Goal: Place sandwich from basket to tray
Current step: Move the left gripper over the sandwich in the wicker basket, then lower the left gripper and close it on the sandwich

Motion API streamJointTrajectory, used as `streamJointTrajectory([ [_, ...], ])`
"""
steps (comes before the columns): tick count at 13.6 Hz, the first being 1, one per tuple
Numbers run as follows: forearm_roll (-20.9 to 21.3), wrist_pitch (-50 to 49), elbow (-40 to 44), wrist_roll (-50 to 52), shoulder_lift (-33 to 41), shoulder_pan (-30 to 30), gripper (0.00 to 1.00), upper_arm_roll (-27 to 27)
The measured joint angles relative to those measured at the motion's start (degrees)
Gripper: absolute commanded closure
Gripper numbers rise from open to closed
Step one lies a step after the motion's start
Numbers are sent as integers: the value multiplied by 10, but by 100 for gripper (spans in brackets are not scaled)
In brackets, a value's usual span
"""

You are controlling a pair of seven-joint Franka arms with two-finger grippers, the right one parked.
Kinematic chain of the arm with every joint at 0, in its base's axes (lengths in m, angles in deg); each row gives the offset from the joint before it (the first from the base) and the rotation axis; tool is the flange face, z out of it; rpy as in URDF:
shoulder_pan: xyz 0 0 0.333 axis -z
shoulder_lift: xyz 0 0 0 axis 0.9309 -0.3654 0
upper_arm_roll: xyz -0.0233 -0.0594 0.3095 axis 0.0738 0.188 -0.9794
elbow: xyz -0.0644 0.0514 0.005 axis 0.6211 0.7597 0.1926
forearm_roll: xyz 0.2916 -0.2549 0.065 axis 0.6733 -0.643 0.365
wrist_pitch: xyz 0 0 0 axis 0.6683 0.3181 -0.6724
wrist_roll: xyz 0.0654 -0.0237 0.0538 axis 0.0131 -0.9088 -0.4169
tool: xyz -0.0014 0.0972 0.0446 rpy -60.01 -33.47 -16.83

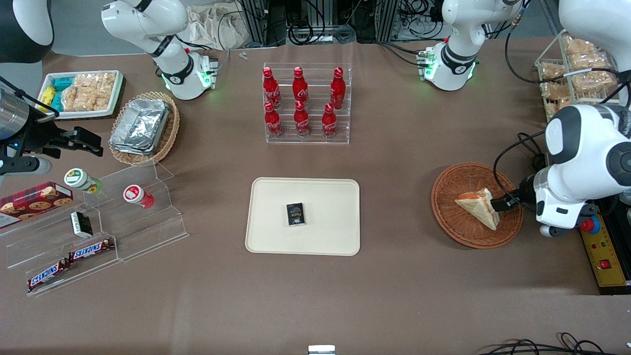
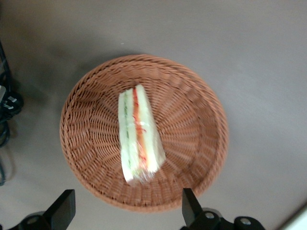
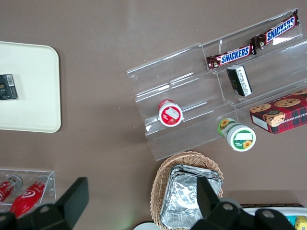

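Note:
The sandwich (image 1: 478,207), a pale bread wedge with orange-red and green layers (image 2: 138,136), lies in the round reddish-brown wicker basket (image 1: 446,197) (image 2: 196,120) toward the working arm's end of the table. My left gripper (image 1: 504,203) (image 2: 127,208) hovers high over the basket, well above the sandwich. It is open, its two black fingers (image 2: 64,207) spread wide with nothing between them. The cream-beige tray (image 1: 276,227) lies flat mid-table with a small black packet (image 1: 296,214) on it.
A clear rack of red cola bottles (image 1: 305,106) stands farther from the front camera than the tray. A control box with a red button (image 1: 604,256) and a wire rack of snacks (image 1: 574,69) flank the working arm. An acrylic snack stand (image 1: 98,231) and an oval basket of foil trays (image 1: 143,128) lie toward the parked arm's end.

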Motion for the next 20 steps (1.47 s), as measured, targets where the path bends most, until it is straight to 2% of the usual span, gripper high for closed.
streamJointTrajectory([
  [4,0,87,-77,94,-1,1,0,-5],
  [10,0,112,-95,192,-14,3,0,-4],
  [14,0,124,-96,215,-33,4,0,-2],
  [17,0,170,-120,216,-42,4,1,-2],
  [18,0,184,-130,216,-45,4,21,-2],
  [19,0,191,-135,217,-49,4,48,-3],
  [20,0,194,-136,221,-52,4,81,-3],
])
